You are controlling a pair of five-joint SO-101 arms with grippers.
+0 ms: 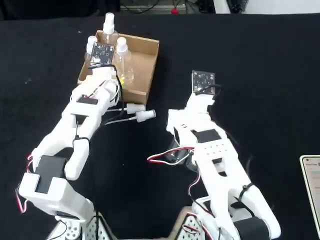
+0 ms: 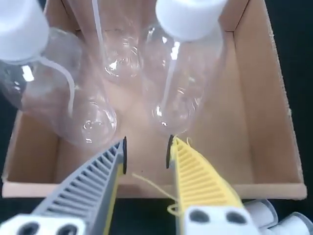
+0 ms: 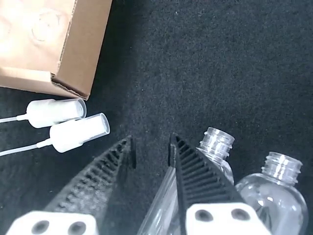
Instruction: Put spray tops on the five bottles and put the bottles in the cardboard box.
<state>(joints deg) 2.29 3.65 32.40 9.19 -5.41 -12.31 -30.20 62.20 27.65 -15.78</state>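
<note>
Three capped bottles (image 2: pixel 178 93) are standing in the box (image 1: pixel 142 60), the left gripper (image 2: pixel 146 149) and right gripper (image 3: pixel 149 147) are hovering spread and empty, and next, I judge, a top (image 3: pixel 78 131) needs fitting on an open bottle (image 3: pixel 276 188).

One box (image 1: pixel 145 65); three capped bottles (image 2: pixel 178 78) in it; two open bottles (image 3: pixel 274 183) on the cloth (image 1: pixel 260 75), necks bare; five bottles in all; three tops fitted, one per capped bottle; two loose tops (image 3: pixel 78 131) on the cloth by the box, each with one thin tube; five tops in all; one black cloth; two white arms (image 1: pixel 210 150); two grippers, the left gripper (image 2: pixel 145 149) and the right gripper (image 3: pixel 149 147), each with two fingers, one grey and one yellow on the left, two black on the right; one flat device (image 1: pixel 312 180) at the high view's right edge.
</note>
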